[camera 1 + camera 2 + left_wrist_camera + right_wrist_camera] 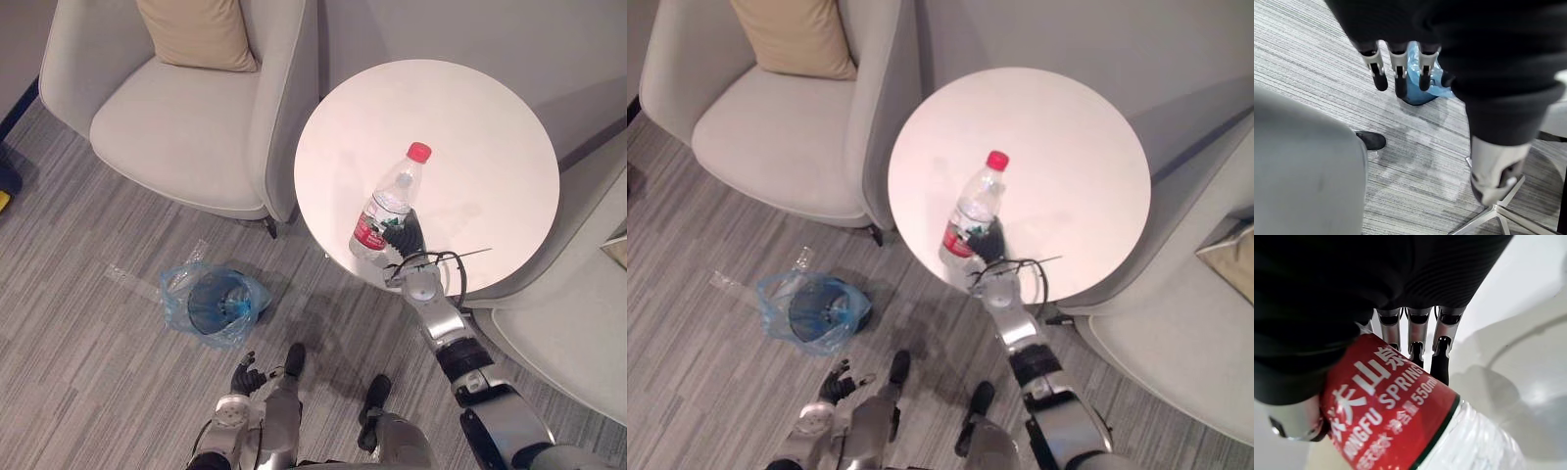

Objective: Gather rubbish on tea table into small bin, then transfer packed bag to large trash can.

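Right hand (404,238) around the red-labelled bottle (391,202) on the round table (490,127).

Print stood on the red label (1386,416) wrapped round the clear plastic bottle (390,204). It bore white lettering: large Chinese characters, a row of Latin capitals beneath them, and a small volume figure alongside.

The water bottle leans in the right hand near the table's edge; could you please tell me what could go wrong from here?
1. The right hand grips the bottle low, at its label, with the capped end leaning far out, so it may pivot or slip onto the table.
2. The small bin stands on the floor to the robot's left, blue bag crumpled round its rim; an early release could miss it.
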Controlling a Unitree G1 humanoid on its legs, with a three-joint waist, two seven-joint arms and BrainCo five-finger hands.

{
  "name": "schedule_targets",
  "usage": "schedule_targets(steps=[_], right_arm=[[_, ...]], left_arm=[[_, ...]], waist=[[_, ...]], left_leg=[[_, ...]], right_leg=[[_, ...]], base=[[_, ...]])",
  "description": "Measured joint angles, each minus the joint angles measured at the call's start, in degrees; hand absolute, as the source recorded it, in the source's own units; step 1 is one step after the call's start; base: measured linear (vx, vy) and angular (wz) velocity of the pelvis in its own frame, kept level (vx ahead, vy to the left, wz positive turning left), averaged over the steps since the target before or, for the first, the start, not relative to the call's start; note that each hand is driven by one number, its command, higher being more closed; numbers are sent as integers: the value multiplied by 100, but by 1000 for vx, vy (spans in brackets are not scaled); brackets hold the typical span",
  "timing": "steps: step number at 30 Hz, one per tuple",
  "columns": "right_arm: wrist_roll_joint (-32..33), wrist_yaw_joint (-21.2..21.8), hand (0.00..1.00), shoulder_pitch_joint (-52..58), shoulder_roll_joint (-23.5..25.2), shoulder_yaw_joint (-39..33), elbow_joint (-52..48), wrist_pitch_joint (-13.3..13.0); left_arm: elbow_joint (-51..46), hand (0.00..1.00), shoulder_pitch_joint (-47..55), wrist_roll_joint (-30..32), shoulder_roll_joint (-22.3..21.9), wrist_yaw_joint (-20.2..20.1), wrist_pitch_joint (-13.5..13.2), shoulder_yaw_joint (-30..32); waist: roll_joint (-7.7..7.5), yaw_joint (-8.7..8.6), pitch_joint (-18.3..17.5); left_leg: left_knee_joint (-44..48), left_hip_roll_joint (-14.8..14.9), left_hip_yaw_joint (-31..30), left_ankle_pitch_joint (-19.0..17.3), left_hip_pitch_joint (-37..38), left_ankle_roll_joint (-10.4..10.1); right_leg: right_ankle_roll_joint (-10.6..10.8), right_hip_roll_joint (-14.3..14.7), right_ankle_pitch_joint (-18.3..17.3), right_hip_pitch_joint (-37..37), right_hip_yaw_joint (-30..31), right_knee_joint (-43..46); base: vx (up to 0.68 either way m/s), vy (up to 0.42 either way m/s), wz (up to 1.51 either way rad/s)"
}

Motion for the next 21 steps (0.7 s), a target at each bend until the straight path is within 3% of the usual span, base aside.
schedule_targets(steps=[5,11,13,21], right_arm=[[-20,204,100,1085,120,-37,-961,-31],[-269,422,100,2266,281,-89,-1754,-64],[-474,483,100,2550,318,-76,-1807,-165],[-992,659,100,3133,308,81,-1808,-167]], left_arm=[[32,0,55,146,31,-16,73,7],[315,0,199,282,107,-53,180,11],[428,0,252,341,117,-83,188,7],[588,0,352,451,118,-150,213,-66]], waist=[[-90,-88,-94],[-260,-293,-585],[-284,-389,-759],[-291,-487,-1098]], left_leg=[[-10,14,209,-2,259,-1],[-121,72,662,-19,563,-13],[-125,99,857,-45,670,-19],[-127,173,1381,-102,983,-36]], right_leg=[[3,-8,2,156,216,1],[71,24,-6,146,783,-23],[115,47,40,142,997,-48],[124,134,240,189,1557,-166]], base=[[-25,8,-19],[-65,4,-39],[-84,8,-52],[-56,5,-39]])
